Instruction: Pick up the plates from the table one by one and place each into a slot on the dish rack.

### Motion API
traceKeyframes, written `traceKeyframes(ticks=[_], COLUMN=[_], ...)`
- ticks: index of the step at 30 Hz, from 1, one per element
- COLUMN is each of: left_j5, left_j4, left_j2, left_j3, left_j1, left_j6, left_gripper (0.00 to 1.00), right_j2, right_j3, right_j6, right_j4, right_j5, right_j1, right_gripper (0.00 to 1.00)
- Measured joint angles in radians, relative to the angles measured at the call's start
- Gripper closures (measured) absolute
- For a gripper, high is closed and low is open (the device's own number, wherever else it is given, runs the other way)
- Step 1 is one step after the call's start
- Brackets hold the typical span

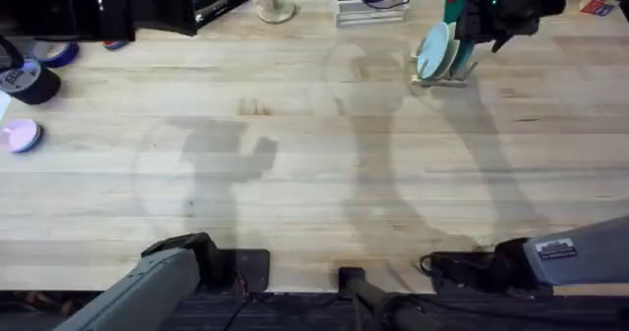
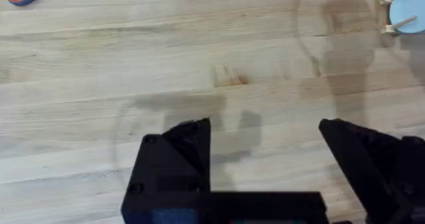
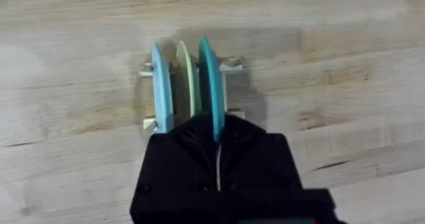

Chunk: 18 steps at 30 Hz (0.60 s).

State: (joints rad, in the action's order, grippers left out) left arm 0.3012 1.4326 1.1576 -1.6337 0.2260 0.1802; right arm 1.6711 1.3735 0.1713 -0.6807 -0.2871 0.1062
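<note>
While the left gripper (image 2: pixel 265 164) hung high at the far left with its black fingers spread wide and nothing between them, all the action was at the far right. Under it was just bare table (image 1: pixel 295 174), with a small knot mark in the wood.

Over at the far right the dish rack (image 3: pixel 229 68) stood with three plates on edge in its slots: a pale whitish-blue plate (image 3: pixel 159 84), then the cream-yellow plate (image 3: pixel 184 78), then the sky-blue plate (image 3: pixel 209 78). The right gripper (image 3: pixel 218 151) was directly over the rack, fingers pinched nearly together on the rim of the sky-blue one, which stood upright between the pegs, right beside the cream one.
</note>
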Motion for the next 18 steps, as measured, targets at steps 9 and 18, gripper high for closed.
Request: traceKeyframes(ticks=[9, 18], left_j5=[0.0, 0.0], left_j4=[0.0, 0.0], left_j2=[0.0, 0.0], left_j3=[0.0, 0.0], left_j1=[0.0, 0.0], left_j6=[0.0, 0.0], left_gripper=[0.007, 0.007], right_j2=[0.0, 0.0], right_j3=[0.0, 0.0], right_j6=[0.0, 0.0], right_j4=[0.0, 0.0], right_j5=[0.0, 0.0], right_j1=[0.0, 0.0], right_gripper=[0.96, 0.908])
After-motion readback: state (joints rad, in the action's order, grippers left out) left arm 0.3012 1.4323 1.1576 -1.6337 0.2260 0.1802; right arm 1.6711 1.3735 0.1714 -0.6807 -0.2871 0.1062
